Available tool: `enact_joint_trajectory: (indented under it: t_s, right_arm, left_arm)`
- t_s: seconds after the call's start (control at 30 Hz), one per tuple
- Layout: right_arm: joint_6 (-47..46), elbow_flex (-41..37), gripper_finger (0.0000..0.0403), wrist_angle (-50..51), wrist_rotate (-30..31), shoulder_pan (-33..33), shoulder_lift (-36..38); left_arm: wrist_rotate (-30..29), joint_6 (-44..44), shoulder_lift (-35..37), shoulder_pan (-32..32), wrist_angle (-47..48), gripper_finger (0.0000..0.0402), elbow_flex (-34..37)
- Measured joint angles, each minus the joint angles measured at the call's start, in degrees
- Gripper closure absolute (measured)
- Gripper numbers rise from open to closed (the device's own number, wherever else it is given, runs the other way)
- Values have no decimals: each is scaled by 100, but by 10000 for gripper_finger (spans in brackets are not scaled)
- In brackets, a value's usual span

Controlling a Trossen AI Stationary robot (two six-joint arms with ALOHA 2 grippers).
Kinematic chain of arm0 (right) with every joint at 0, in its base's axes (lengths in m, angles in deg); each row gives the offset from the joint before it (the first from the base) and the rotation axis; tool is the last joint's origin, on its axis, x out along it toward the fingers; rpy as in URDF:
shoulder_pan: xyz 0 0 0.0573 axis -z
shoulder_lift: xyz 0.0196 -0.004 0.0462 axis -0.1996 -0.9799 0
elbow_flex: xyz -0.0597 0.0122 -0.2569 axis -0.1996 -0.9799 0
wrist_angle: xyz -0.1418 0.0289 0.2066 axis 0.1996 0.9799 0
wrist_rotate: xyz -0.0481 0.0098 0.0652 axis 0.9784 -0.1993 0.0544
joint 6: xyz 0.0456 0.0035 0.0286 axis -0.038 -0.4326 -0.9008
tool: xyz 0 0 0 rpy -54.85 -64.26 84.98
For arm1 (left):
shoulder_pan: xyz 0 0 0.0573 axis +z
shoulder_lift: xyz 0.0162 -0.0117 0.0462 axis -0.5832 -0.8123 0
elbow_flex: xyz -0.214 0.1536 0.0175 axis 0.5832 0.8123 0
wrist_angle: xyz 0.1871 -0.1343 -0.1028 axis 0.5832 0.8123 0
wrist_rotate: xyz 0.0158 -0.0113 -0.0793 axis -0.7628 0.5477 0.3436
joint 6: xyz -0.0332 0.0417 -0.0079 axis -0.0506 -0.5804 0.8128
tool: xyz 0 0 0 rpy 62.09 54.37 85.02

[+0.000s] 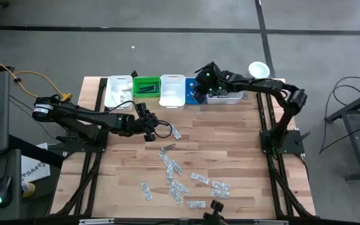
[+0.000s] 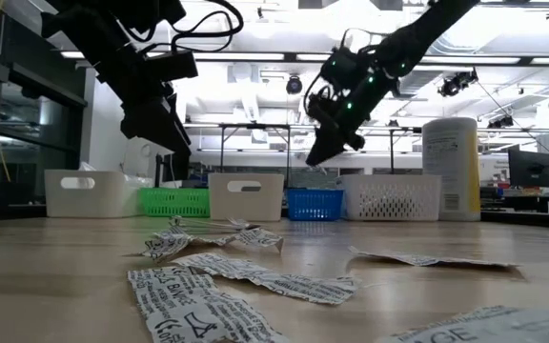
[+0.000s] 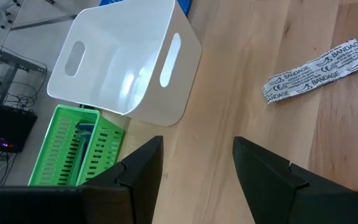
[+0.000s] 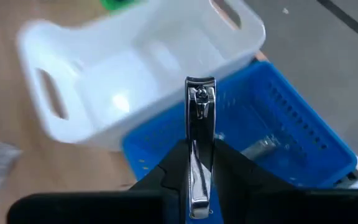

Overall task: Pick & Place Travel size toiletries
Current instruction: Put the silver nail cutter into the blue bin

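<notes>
**Right hand holds nail clipper over blue bin; bandage packets strewn on desk**

Right hand [image 4: 201, 171]: fingers pinched narrow on a silver nail clipper [image 4: 200, 134], which stands up between them. It hangs above the blue bin [image 4: 278, 134] at the far edge of the desk [image 1: 230, 144]. Something silvery already lies inside that bin; too blurred to name. A white bin [image 4: 135, 68] sits just beside the blue one.

Left hand [image 3: 194, 165]: fingers apart at a middling gap, holding nothing. It hovers over bare wood near the same white bin and the green bin [image 3: 73, 146]. One packet [image 3: 319, 70] lies flat on the desk close by, printed "BANDAGE" more than once, with "CE" marks.

Row of bins along the far edge, seen from above: white [image 1: 119, 92], green, white, blue, then a white slotted basket [image 1: 224, 97]. A tall white canister [image 2: 451, 169] stands at the right end of the row.

Loose packets [image 1: 180, 178] lie scattered over the near half of the desk, well apart from the bins. From desk height the nearest ones [image 2: 198, 295] show black print on white; the wording is only partly readable at that angle.
</notes>
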Motion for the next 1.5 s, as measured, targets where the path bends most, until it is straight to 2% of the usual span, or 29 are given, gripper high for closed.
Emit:
enact_joint_trajectory:
  t_s: [0.17, 0.37, 0.5, 0.57, 0.77, 0.9, 1.0, 1.13, 1.27, 1.5]
  right_arm:
    - [-20, -2, 354, -90, 468, -35, -210]
    - [-27, -2, 343, -68, 660, -116, -292]
    - [-31, 0, 311, -72, 1355, -230, -290]
    - [-34, 0, 289, -80, 1501, -273, -290]
    - [-48, 0, 225, 211, 1349, -329, -207]
    - [-53, 0, 201, 754, 1207, -379, 173]
    - [-49, 0, 198, 964, 1010, -462, 435]
    - [53, 0, 205, 1274, 949, -678, 716]
    - [113, -2, 215, 1623, 958, -899, 966]
    - [126, 0, 231, 2112, 978, -1283, 1208]
  left_arm:
    - [-1, 24, 0, 0, -33, 211, 0]
    - [-2, 109, 0, 0, -20, 211, 0]
    - [-2, 122, 0, 0, -23, 211, 0]
    - [-2, 155, 0, 0, -24, 211, 0]
    - [0, 339, 0, 0, -31, 211, 0]
    - [7, 472, 0, 0, -118, 211, 0]
    - [60, 534, 0, 0, -192, 211, 0]
    - [480, 813, 2, 1, -239, 211, 0]
    - [1046, 1353, 2, 0, -258, 211, 0]
    - [1611, 2232, -28, 0, -678, 210, 0]
